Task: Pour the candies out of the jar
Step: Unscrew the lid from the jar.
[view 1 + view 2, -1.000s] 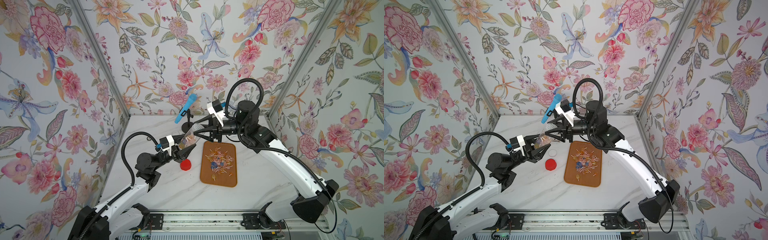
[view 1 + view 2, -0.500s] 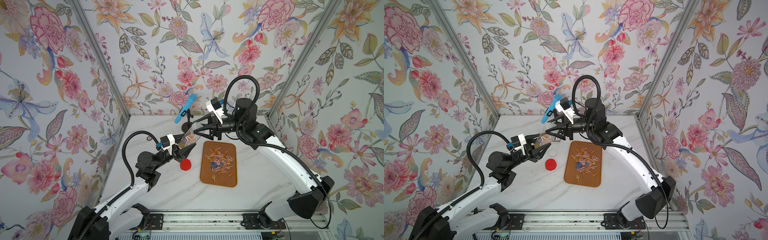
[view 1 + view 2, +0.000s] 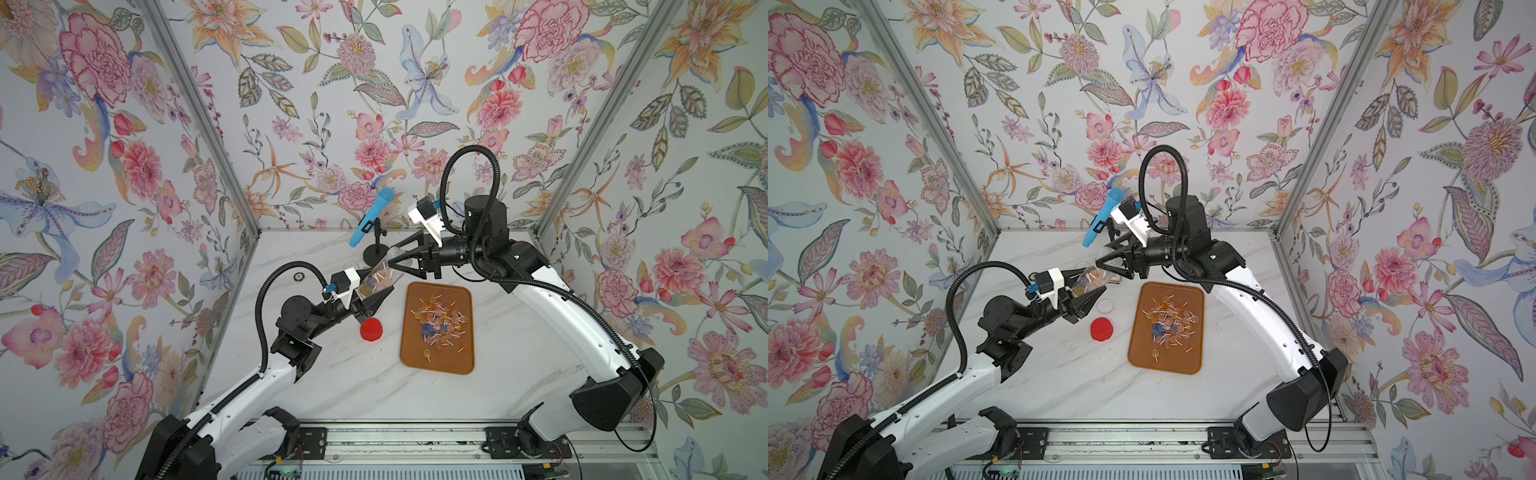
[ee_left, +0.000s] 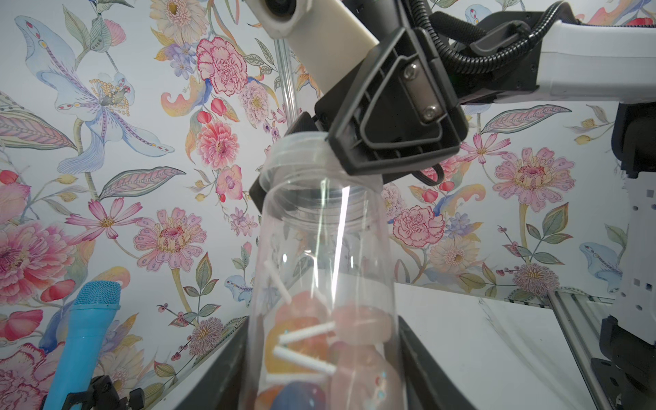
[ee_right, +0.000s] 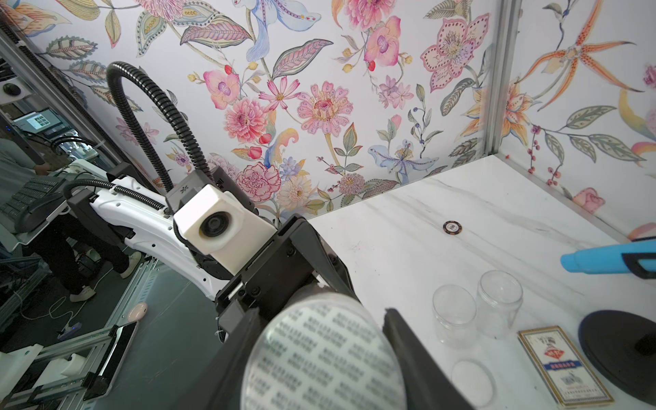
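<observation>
Compared with a second ago, the right arm's wrist is leaning slightly further toward the left arm. The jar [image 3: 379, 277], the red lid [image 3: 371, 330] and the heap on the tray [image 3: 415, 361] are lying as before. The left gripper [image 3: 372, 302] is clamping the jar's base, with the jar tilting mouth-up just beside the tray's far corner and some candies [image 4: 305, 340] sitting in its bottom. The right gripper [image 3: 392, 259] is standing partly open, both fingers pressing the lid on the jar's mouth.
</observation>
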